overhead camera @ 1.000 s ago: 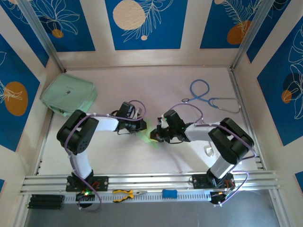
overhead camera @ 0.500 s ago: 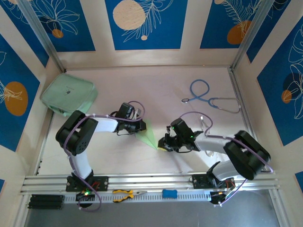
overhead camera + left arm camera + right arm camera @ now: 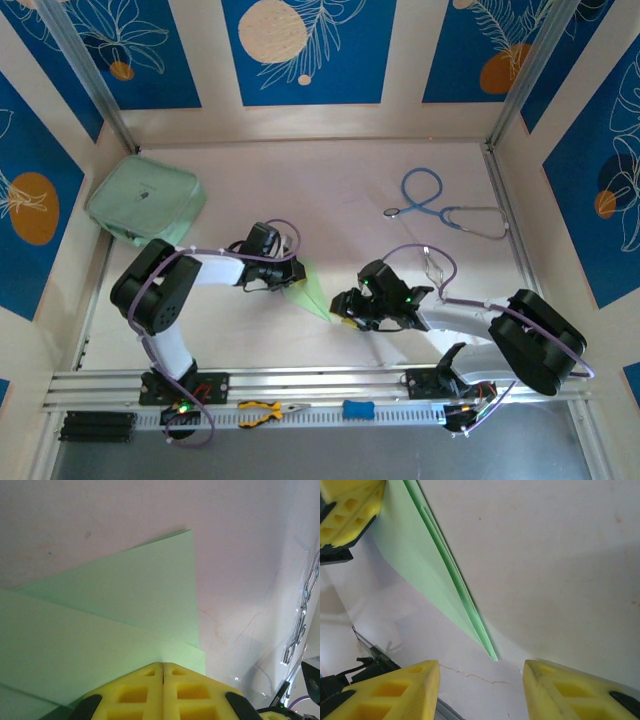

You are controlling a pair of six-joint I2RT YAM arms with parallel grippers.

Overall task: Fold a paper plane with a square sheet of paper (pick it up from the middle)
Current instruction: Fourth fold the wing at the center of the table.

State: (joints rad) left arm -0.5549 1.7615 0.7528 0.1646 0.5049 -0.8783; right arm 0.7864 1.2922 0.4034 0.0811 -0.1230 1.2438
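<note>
The light-green paper plane point(image 3: 312, 292) lies flat on the white table as a slim dart, its sharp nose toward the near right. My left gripper point(image 3: 289, 277) is shut, and its yellow fingertips point(image 3: 163, 666) rest on the folded layers point(image 3: 125, 610) at the wide end. I cannot tell whether any paper is pinched between them. My right gripper point(image 3: 344, 311) stands open just beyond the nose. In the right wrist view the paper point point(image 3: 492, 656) ends short of the gap between its fingers point(image 3: 481, 672) and touches neither. The left gripper point(image 3: 347, 510) shows at the top left there.
A thick mint-green pouch point(image 3: 145, 203) lies at the back left and a blue stethoscope point(image 3: 440, 205) at the back right. Yellow-handled pliers point(image 3: 265, 411) and a small blue tool point(image 3: 358, 409) sit on the front rail. Walls enclose the table on three sides.
My right gripper has opened and let go of the paper's nose, drawing back toward the near right. The paper now lies flatter on the table. The left gripper stayed shut and barely shifted.
</note>
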